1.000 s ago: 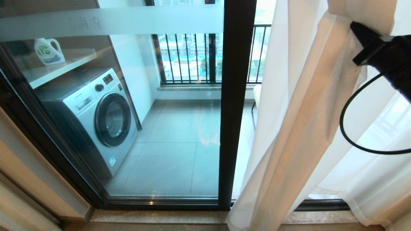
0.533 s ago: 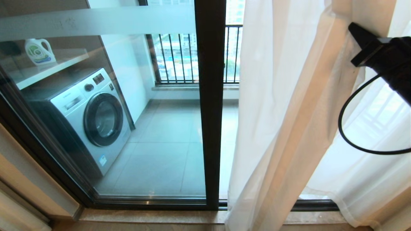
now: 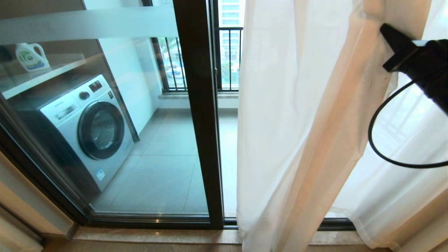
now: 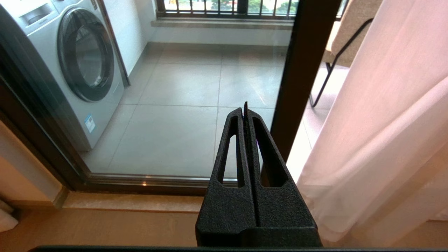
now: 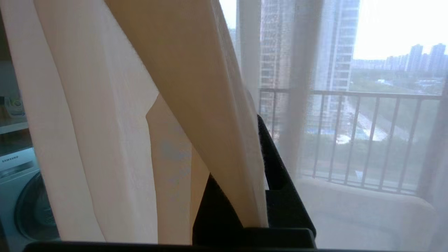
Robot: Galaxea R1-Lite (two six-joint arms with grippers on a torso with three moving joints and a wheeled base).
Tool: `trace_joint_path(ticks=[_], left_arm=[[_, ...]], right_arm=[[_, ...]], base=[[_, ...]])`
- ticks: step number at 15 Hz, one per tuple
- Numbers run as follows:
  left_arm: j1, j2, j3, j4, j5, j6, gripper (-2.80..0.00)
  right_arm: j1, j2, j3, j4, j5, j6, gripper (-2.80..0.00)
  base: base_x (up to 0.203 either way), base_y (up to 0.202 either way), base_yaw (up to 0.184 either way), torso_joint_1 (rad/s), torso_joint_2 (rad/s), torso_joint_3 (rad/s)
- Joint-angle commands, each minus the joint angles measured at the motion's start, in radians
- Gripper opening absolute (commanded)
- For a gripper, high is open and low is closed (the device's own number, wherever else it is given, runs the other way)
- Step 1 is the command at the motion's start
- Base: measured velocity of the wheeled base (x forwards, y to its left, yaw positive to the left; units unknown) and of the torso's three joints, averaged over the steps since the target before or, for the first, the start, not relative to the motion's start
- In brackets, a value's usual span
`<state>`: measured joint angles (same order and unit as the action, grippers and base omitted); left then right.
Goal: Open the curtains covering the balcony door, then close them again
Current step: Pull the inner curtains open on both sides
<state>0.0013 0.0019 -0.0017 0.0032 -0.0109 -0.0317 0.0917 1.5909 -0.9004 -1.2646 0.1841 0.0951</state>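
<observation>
So the right gripper (image 3: 388, 33) is up at the top right of the head view, fingers pressed together on a fold of the curtains (image 3: 297, 133). In the right wrist view you can see the sheer fabric draped right over the black fingers (image 5: 273, 161), pinched in between them. A black cable (image 3: 376, 140) loops down from that arm in front of the fabric.

The curtains hang over the right half of the head view, from the top edge down to the stone sill (image 3: 157, 235), bunched in soft vertical folds with the wavy hem just at floor level. Their left edge sits a little to the right of the dark upright of the balcony door (image 3: 199, 122), so there's a thin strip of open glass between the two.

Left of that upright the pane is fully uncovered. Through it you get the frosted band across the top, a washing machine (image 3: 84, 133) on the grey tiled balcony floor, a detergent bottle (image 3: 29, 57) on the shelf above it, and the black railing (image 3: 231, 59) further back.

The left gripper (image 4: 245, 115) is low down, pointing at the bottom of the glass, fingers pressed together on nothing, just left of the curtains and not touching them.
</observation>
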Motion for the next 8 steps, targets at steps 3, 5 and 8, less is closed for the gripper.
trace_joint_path(ticks=[3,5,8], left_arm=[[0.0,0.0,-0.001,0.0,0.0,-0.001,-2.8],[0.0,0.0,0.0,0.0,0.0,-0.001,-2.8],[0.0,0.0,-0.001,0.0,0.0,-0.001,-2.8]], right_arm=[[0.0,0.001,0.0,-0.007,0.002,0.002,-2.8],[0.0,0.001,0.0,-0.007,0.002,0.002,-2.8],[0.0,0.001,0.0,-0.007,0.002,0.002,-2.8]], base=[[0.0,-0.189,-0.001,0.001,0.0,0.001],[0.0,-0.19,-0.001,0.002,0.0,0.005],[0.0,-0.186,0.0,0.001,0.0,0.003]])
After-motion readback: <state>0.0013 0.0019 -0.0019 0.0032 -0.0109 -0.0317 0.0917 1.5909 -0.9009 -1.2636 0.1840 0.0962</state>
